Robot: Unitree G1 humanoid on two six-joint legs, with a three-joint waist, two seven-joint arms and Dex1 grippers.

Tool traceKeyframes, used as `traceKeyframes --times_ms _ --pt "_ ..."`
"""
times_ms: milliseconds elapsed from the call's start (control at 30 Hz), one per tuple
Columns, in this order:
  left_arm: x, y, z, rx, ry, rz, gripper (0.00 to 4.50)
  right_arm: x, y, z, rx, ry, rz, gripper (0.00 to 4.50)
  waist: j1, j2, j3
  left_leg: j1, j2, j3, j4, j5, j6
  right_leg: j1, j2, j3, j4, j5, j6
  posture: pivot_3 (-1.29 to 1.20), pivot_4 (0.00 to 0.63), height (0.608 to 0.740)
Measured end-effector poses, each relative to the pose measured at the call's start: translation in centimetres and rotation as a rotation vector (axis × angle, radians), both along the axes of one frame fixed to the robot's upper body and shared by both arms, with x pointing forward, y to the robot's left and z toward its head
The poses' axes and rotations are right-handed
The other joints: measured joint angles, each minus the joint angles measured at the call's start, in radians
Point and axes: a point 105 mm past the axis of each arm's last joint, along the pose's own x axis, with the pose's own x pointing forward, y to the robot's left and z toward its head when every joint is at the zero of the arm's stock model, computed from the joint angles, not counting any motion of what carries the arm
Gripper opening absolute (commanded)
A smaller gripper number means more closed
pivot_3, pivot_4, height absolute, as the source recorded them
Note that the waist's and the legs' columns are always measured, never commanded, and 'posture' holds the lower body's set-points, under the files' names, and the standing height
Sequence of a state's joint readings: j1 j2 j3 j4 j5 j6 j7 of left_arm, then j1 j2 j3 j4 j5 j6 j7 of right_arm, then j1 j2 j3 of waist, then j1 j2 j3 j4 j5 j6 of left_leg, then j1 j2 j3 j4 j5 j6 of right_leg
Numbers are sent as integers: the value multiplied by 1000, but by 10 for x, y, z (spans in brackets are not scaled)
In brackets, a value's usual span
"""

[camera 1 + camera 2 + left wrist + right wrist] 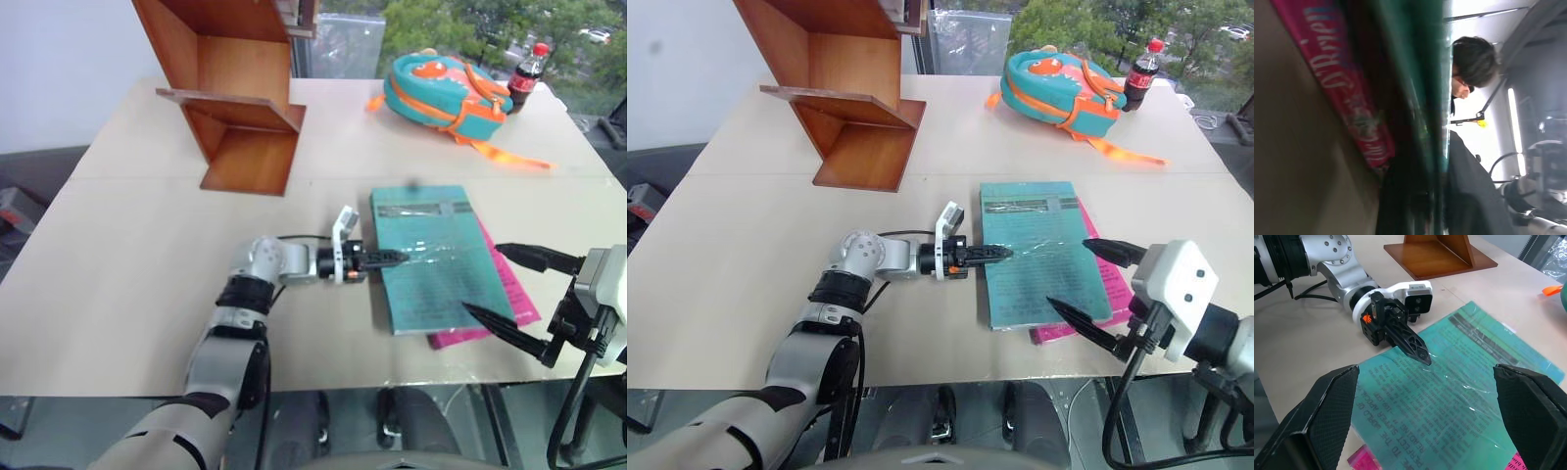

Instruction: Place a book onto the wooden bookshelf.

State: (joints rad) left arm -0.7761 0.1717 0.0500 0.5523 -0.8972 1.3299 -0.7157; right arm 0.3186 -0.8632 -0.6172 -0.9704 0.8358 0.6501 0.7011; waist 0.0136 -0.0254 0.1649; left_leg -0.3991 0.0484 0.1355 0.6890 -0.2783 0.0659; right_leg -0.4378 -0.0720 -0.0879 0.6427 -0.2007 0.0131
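From the head camera, the book (434, 257) lies flat near the surface's (147, 245) front edge, toward its right side, on top of a pink book (509, 294) that sticks out beneath it on the right and front. The left claw (384, 259) reaches in level from the left, its fingers pressed together on the book's left edge, pinching it. The right claw (509, 287) hangs over the book's front right corner with its fingers spread wide, one above the right edge and one above the front corner, holding nothing. The bookshelf (240, 93) stands well apart at the back left of the surface. A teal and orange backpack (443, 90) lies at the back right, with a cola bottle (525, 76) just beside it at the back edge. In the left wrist view, the book's teal cover (1425, 73) and the pink book (1342, 93) fill the near field edge-on, and a person (1474, 63) in dark clothes shows past them. In the right wrist view, the two spread fingers (1317, 416) frame the book's printed cover (1449, 396), while the left claw (1410, 343) bites the cover's edge, with the bookshelf's base (1440, 257) farther off.
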Motion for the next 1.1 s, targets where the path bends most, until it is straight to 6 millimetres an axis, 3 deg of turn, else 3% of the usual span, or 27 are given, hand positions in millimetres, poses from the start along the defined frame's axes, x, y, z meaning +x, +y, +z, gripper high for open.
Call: traceKeyframes --times_ms 167,267,300,367,467,533,600,633,700,733,800,833,900,967,1100 --pt "1 34 17 -40 -34 53 48 4 -2 -1 9 4 -1 4500 -4 0 0 0 2 0 0 0 0 -1 1 0 1 0 0 0 150 740" --pt "-1 67 56 -33 -236 92 48 12 -1 3 26 -26 23 4500 0 -3 2 -1 1 -1 1 0 0 0 0 -1 0 0 0 0 150 740" --pt "-4 78 80 -1 -417 105 48 17 -1 2 34 -27 32 4500 -1 -4 2 -1 1 -1 1 0 0 0 0 0 0 1 -2 0 150 740" --pt "-7 82 99 34 -602 106 48 22 -1 1 44 -27 41 4500 0 -3 2 0 1 -1 1 0 -1 0 -1 -1 0 2 -4 0 150 740" --pt "-11 75 133 75 -902 90 48 29 -2 1 52 -32 52 4500 11 -3 2 -1 -1 -3 1 0 -1 1 -1 -3 0 2 -4 0 150 740" --pt "-11 68 161 143 -1196 77 48 34 -1 3 55 -42 66 4500 13 -3 3 -1 -2 -3 2 0 0 2 -1 -4 -1 2 -4 0 150 740" --pt "-10 65 185 252 -1522 68 48 37 -2 2 59 -44 74 4500 12 -3 3 0 -3 -2 1 0 0 2 -1 -5 -1 2 -4 0 150 740" --pt "-10 65 199 377 -1798 39 48 41 -3 2 59 -47 71 4500 10 -3 3 0 -4 -2 1 0 0 2 0 -6 -2 2 -4 0 150 740" --pt "-8 64 212 506 -2045 -20 48 45 -4 2 58 -54 74 4500 9 -3 3 0 -4 -2 1 0 0 2 0 -6 -2 2 -4 0 150 740" --pt "-6 64 228 596 -2218 -48 48 49 -2 3 70 -63 87 4500 8 -3 3 -1 -4 -2 1 0 0 2 0 -6 -2 2 -4 0 150 740" --pt "-5 67 242 648 -2315 -41 48 51 0 4 75 -70 96 4500 7 -3 3 -1 -4 -2 1 0 0 2 0 -6 -1 2 -4 0 150 740" --pt "0 76 259 746 -2407 -34 48 54 2 4 81 -80 105 4500 2 -4 3 -1 -3 -2 1 0 0 1 1 -6 -2 2 -4 0 150 740" --pt "9 98 278 958 -2466 -36 48 59 4 0 92 -78 112 4500 -2 -4 3 0 -3 0 1 0 0 1 1 -5 -2 1 -2 0 150 740" --pt "24 122 285 1184 -2411 -42 48 64 5 -2 100 -77 117 4500 -3 -2 3 0 -3 1 0 0 0 0 1 -5 -1 0 0 0 150 740" --pt "58 188 273 1584 -2077 -54 48 74 10 1 106 -114 139 4500 -1 -3 4 -1 -2 1 0 0 0 -1 1 -5 -1 -1 1 0 150 740"
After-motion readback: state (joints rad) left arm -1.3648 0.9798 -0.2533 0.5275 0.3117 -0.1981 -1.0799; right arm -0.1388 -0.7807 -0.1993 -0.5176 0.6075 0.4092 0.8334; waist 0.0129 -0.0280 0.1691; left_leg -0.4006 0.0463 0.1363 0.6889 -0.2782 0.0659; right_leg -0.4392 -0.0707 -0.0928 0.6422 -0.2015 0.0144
